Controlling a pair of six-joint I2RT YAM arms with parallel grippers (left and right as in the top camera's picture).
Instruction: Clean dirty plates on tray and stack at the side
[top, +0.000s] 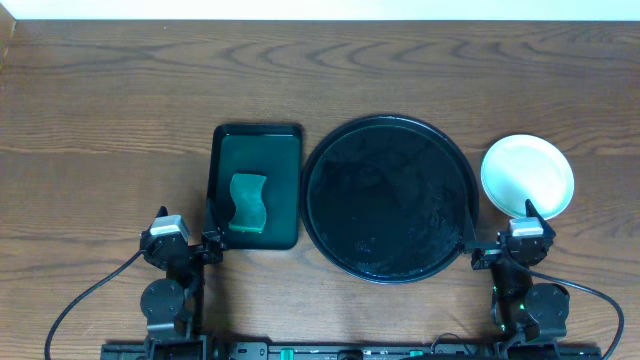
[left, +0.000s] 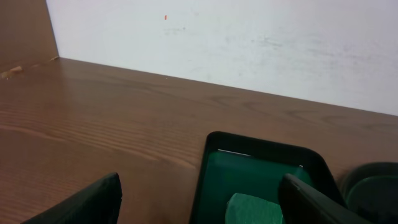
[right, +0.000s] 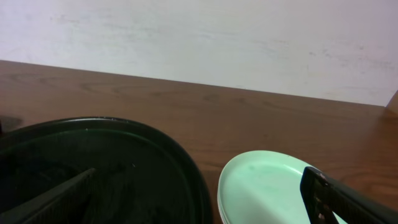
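The round black tray (top: 330, 160) lies at the table's middle with nothing on it; its rim also shows in the right wrist view (right: 186, 163). The white plates (top: 528, 172) sit in a stack on the table just right of the tray, pale green in the right wrist view (right: 264, 190). My right gripper (top: 500, 225) is open and empty at the near edge, between tray and stack (right: 205, 199). My left gripper (top: 210, 222) is open and empty at the near left, straddling the green tray's near-left edge (left: 199, 199).
A smaller rectangular dark green tray (top: 228, 150) holds a green sponge (top: 248, 203) just left of the black tray; both show in the left wrist view (left: 261, 152), sponge (left: 252, 210). A white wall bounds the table's far edge.
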